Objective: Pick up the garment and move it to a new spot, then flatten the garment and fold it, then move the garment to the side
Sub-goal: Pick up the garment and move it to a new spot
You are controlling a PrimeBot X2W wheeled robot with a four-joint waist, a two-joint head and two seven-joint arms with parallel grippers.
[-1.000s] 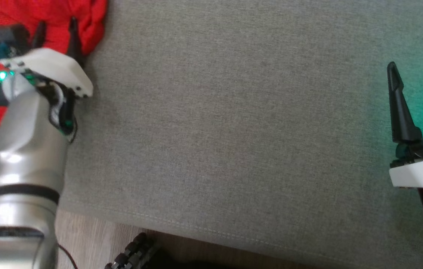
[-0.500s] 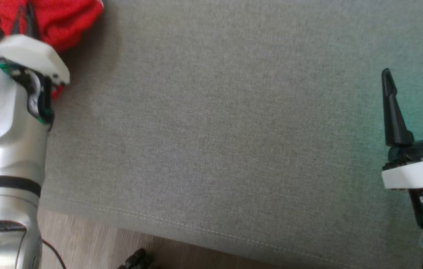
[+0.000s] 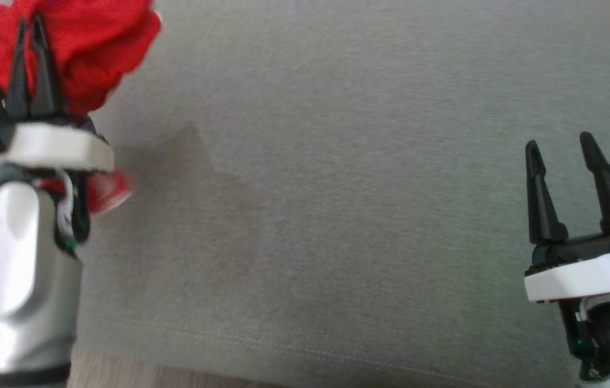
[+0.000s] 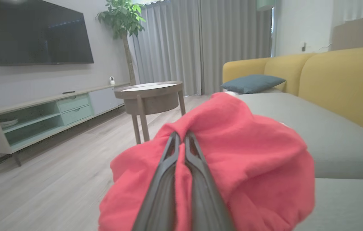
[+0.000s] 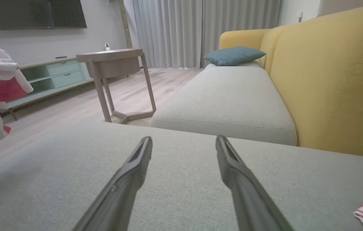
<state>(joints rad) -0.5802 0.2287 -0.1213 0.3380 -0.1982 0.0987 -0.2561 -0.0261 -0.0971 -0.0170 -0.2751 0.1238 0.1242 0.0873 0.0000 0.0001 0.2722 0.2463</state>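
Left pincer (image 3: pixel 30 22) grips the crumpled red fabric garment (image 3: pixel 95 37) at its tips; the grey sofa cushion (image 3: pixel 337 188) stretches rightward toward the open right pincer (image 3: pixel 558 140).

Left gripper (image 3: pixel 30 29) pinches red garment (image 3: pixel 89 43); right gripper (image 3: pixel 559 148) spread.

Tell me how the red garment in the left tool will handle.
Probably floppy: the red garment bunches and droops around the shut left tool. Likely light, since one pinch seems to carry the whole bundle. Loose folds may drag on the grey cushion when moved.
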